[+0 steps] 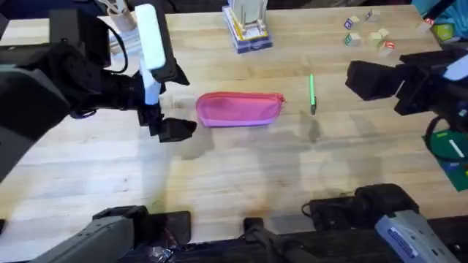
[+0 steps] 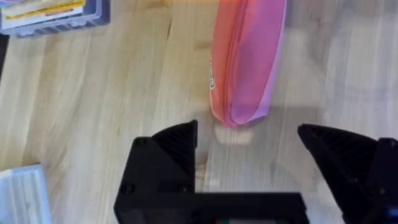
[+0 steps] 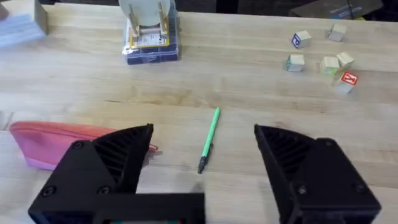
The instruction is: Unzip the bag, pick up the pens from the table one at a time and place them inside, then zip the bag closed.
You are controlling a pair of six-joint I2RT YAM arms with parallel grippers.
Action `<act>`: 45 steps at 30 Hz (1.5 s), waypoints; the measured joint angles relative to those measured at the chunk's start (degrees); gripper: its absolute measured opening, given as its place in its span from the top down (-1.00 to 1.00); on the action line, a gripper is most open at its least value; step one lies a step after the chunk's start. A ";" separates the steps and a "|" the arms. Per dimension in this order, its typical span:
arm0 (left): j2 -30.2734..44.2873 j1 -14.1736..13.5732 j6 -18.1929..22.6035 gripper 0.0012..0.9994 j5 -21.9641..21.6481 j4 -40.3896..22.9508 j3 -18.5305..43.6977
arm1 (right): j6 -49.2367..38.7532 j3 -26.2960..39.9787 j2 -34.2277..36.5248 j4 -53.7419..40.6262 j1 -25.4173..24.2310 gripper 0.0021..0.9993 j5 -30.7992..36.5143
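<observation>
Mostly bare wooden table [image 1: 241, 175], far-corner toy blocks [image 1: 369, 33].

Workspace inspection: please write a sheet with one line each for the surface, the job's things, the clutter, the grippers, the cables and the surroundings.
Surface: light wooden table, plank grain visible, bare in the middle.
Job's things: pink bag lying flat, zipper appears closed; one green pen on the table to its right, apart from it.
Clutter: small lettered blocks at the far right; a stack of flat cases holding something upright at the far middle.
Grippers: left gripper open, just off the bag's end; right gripper open, well to the right of the pen, holding nothing.
Cables: black cables on the arms.
Surroundings: a green object at the right edge, not identifiable.
</observation>
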 joint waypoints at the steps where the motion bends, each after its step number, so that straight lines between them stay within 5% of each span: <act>1: 0.48 0.00 0.13 -0.99 0.42 0.00 0.00 | -0.01 -0.01 0.01 -0.02 0.00 -1.00 0.00; 9: 5.89 0.00 0.71 -0.99 1.53 0.68 0.00 | -0.01 -0.01 0.02 0.00 0.00 -1.00 0.00; 13: 11.90 0.00 0.80 -0.99 4.86 7.12 0.00 | 0.00 0.00 0.00 0.00 0.00 -1.00 0.00; 27: 20.44 0.00 0.76 -0.96 15.93 12.69 0.00 | 0.00 0.00 0.01 0.00 0.00 -1.00 0.00; 30: 20.43 0.00 0.79 -0.22 16.32 12.70 0.00 | 0.00 0.00 0.02 0.00 0.00 -1.00 0.00; 33: 20.45 0.00 0.81 0.74 16.57 12.70 0.00 | 0.00 0.00 0.00 0.00 0.00 -1.00 0.00; 34: 20.46 -0.03 0.86 0.86 16.49 12.67 0.00 | 0.00 0.00 0.02 0.00 0.00 -1.00 0.00; 45: 20.46 -0.11 0.80 0.92 16.46 12.67 0.00 | 0.93 0.00 0.01 -0.57 0.00 -1.00 -0.02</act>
